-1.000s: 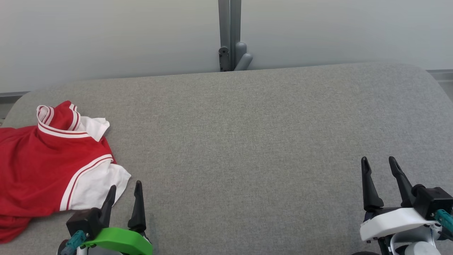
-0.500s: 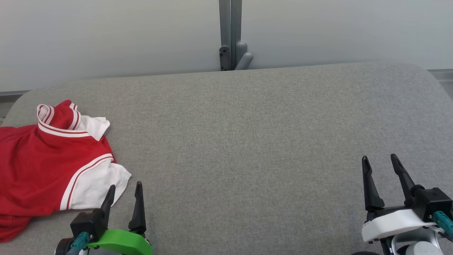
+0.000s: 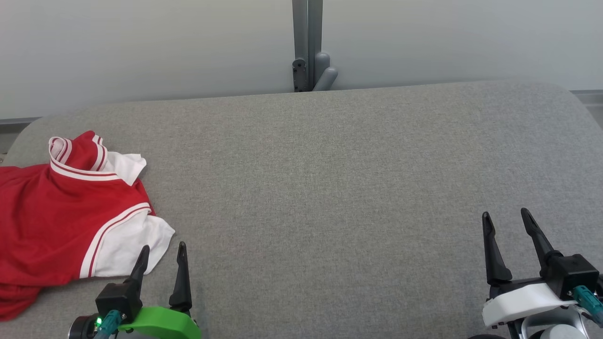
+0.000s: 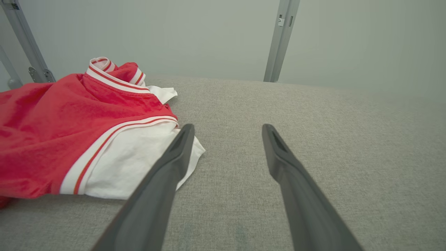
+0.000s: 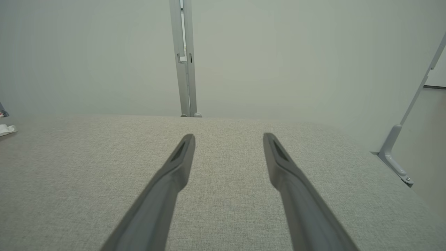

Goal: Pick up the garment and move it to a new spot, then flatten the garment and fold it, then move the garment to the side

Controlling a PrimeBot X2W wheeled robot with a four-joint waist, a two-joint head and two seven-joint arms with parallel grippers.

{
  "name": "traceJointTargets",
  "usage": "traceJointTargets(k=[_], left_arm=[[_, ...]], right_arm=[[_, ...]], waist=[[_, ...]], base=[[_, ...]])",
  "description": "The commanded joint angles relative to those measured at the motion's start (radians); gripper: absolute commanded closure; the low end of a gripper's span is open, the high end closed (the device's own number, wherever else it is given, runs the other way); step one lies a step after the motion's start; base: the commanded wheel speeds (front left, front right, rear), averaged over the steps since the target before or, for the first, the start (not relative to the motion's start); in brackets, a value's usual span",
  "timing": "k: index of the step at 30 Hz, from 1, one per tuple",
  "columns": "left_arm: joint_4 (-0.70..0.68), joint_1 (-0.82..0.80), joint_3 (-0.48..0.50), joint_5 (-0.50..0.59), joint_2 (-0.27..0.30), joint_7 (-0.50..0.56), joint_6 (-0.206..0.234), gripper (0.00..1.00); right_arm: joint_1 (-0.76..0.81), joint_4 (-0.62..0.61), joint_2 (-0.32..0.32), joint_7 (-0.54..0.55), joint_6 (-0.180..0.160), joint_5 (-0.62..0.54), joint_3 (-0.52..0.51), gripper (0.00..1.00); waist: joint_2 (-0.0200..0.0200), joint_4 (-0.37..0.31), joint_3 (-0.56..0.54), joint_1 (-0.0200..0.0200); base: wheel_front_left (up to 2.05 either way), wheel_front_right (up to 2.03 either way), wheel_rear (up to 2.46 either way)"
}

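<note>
Over at the left end of the table, spotting the garment, running off the left side of the head view. Just near and right of it, finding the left gripper, one fingertip over the garment's near right corner. Way across at the near right, well apart, picking up the right gripper over bare table. Behind the far edge, midway along, catching a post against the wall.

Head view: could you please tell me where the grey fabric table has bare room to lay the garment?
Free: the grey fabric table from the crumpled red-and-white shirt rightward to the right claw. Crowded: far left, shirt beside the left claw.
</note>
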Motion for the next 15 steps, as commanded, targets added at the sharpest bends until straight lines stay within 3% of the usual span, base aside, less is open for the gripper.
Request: traceJointTargets(k=[1,15], left_arm=[[0.002,0.006,0.002,0.003,0.004,-0.003,0.003,0.00],[0.004,0.001,-0.001,0.002,0.004,-0.003,0.002,0.00]], right_arm=[[0.013,0.003,-0.004,-0.005,0.000,-0.005,-0.003,0.00],[0.013,0.009,0.000,-0.004,0.000,0.007,-0.003,0.00]], waist=[[0.0000,0.000,0.000,0.0000],[0.0000,0.007,0.000,0.0000]], base=[[0.00,0.00,0.00],[0.00,0.00,0.00]])
